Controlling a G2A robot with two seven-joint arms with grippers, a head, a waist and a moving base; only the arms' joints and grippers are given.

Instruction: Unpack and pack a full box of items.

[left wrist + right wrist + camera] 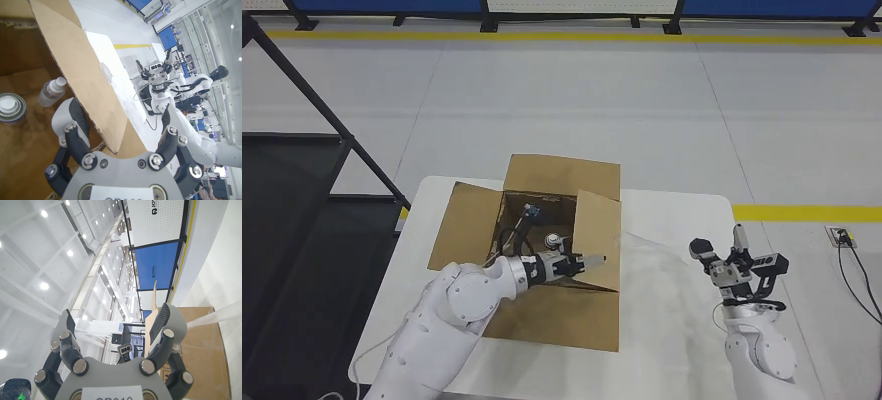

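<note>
- The left hand (pixel 121 110) is spread and pinches nothing. One finger is inside the box (pixel 542 325) and one outside it, so the raised side flap (pixel 85 66) stands between the jaws. The inner finger is just beside the cardboard and the outer one is apart from it.
- The flap is corrugated board with a ragged edge. It looks light and stiff, but likely to crease at its fold if pushed hard.
- On the box floor past the inner finger lies a small clear bottle (pixel 51 91) with a white cap, tilted toward the flap. Near it a round tin (pixel 11 108) with a white lid stands upright.
- The bottle is probably light and smooth, and may roll or slip. A grip across its body below the cap seems safest.
- The tin looks rigid and somewhat heavier. It would be best taken across its straight sides from above rather than by the lid.
- The raised flap crowds the way to both items, so the hand will probably need to clear it first.
- The box sits on the surface (pixel 682 225) toward its left edge, with its other flaps folded outward.
- The right hand (pixel 720 247) is spread and empty, and points upward. It is above the surface's right edge, well apart from the box.
</note>
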